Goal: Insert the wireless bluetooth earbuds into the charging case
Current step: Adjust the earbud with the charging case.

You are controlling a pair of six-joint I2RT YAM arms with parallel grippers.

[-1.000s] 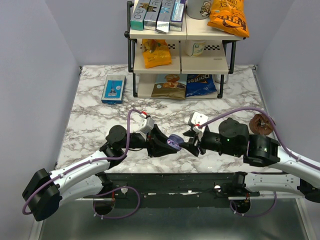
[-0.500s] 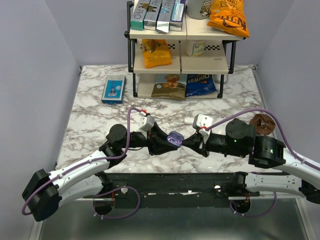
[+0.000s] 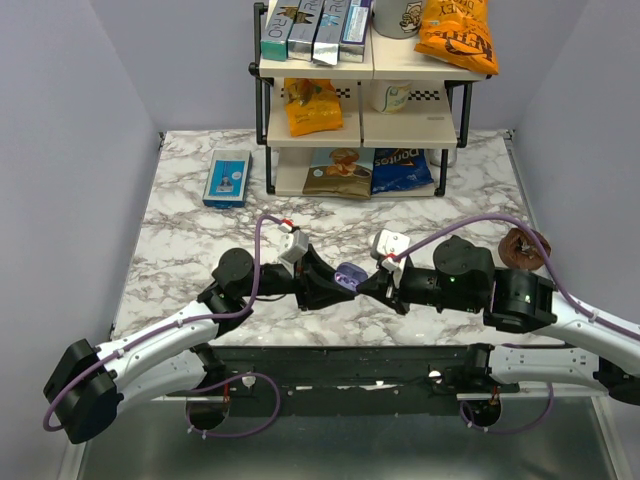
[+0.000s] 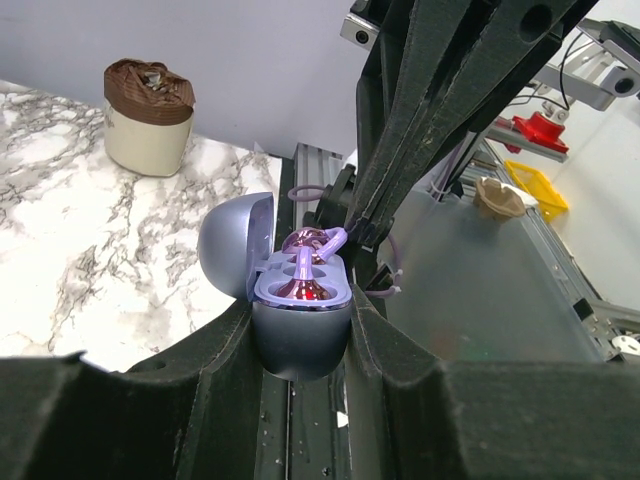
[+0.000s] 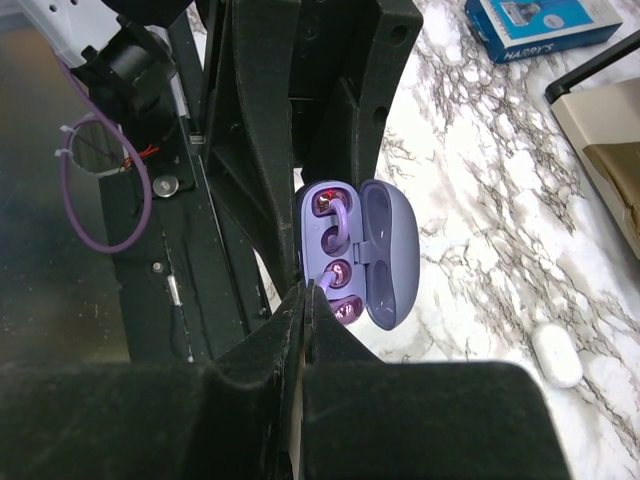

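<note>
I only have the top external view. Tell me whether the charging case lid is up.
Observer: In the left wrist view the charging case is open, lid swung back, its body clamped in the left tool.
Operator: Report what is inside.
Observer: Two purple earbuds lie in the open case; whether the farther one is fully seated I cannot tell.
Operator: Give the right tool's state.
Observer: The wrist views show the right tool pressed shut, tips at an earbud's purple loop; a grip on it I cannot confirm.
</note>
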